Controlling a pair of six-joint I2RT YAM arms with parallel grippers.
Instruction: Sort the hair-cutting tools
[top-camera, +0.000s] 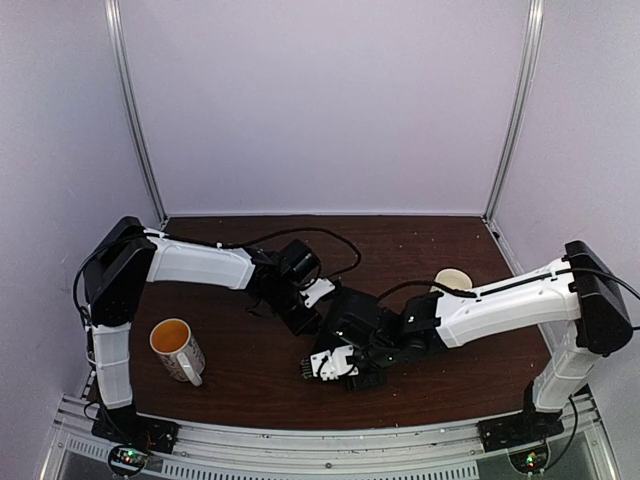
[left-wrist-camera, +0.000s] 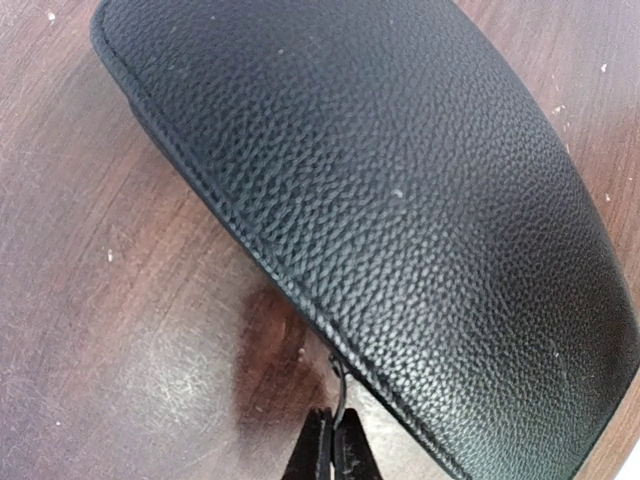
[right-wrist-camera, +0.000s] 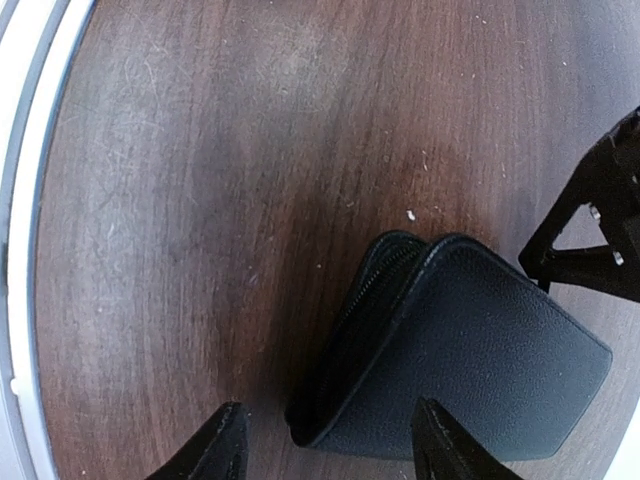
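left pincer (left-wrist-camera: 334, 445): pressed together, pinching the small metal zip pull (left-wrist-camera: 340, 390) at the seam of the black, pebbled, leather-look zip case (left-wrist-camera: 400, 200). the case lies on the dark brown wooden desk (right-wrist-camera: 250, 150), directly ahead of this pincer's tips.

right pincer (right-wrist-camera: 329, 420): spread, pinching nothing. the rounded corner of the case, its zip parted there, sits between the two fingers. one finger (right-wrist-camera: 225, 445) stands just beside the case over bare desk. the other overlaps the case's face, and contact cannot be told. the left pincer is at the far side of the case from the right pincer.

white ceramic mug with an orange-tinted inside (top-camera: 176, 347): upright, well apart from both pincers, on the left pincer's outer side.

hair-cutting tools: hidden in every view, so their position cannot be told.
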